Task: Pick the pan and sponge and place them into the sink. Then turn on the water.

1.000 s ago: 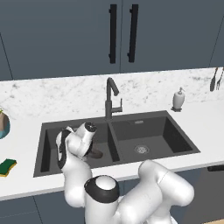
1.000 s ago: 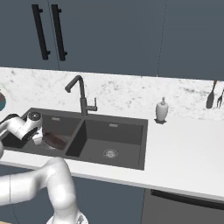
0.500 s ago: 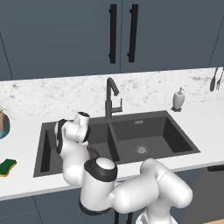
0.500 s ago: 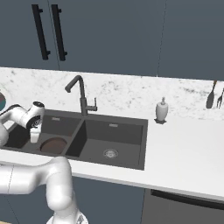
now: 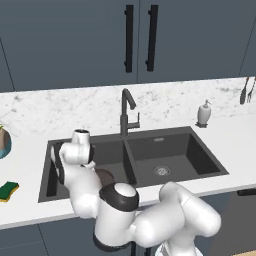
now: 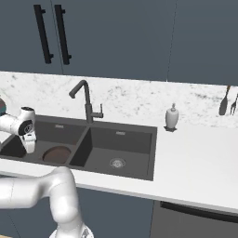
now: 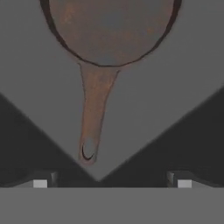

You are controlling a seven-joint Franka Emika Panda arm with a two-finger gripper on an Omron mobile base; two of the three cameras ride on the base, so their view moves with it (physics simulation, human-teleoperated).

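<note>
Brown pan (image 7: pixel 109 30) below open gripper (image 7: pixel 112 183) (in sink (image 5: pixel 165 142))

Gripper (image 7: pixel 112 181) wide open (empty), pointing down.

The pan (image 7: pixel 111 28) is round, shallow and dark brown with a rusty sheen. It lies flat on the floor of the left basin of the sink (image 6: pixel 139 173); in the hand view its short handle runs toward 6 o'clock and ends in a small hanging hole. In the right base view the pan (image 6: pixel 56 154) sits low in that basin, toward its front. The sponge (image 5: pixel 8 190) is a small block, green on top over a yellow layer, lying on the counter at about 9 o'clock from the sink (image 5: pixel 200 150), apart from its rim. The sink is dark grey with two basins and a centre divider; the right basin's round metal drain is bare. No stream seems to fall from the faucet (image 5: pixel 126 113), though a thin one could be hard to see.
</note>
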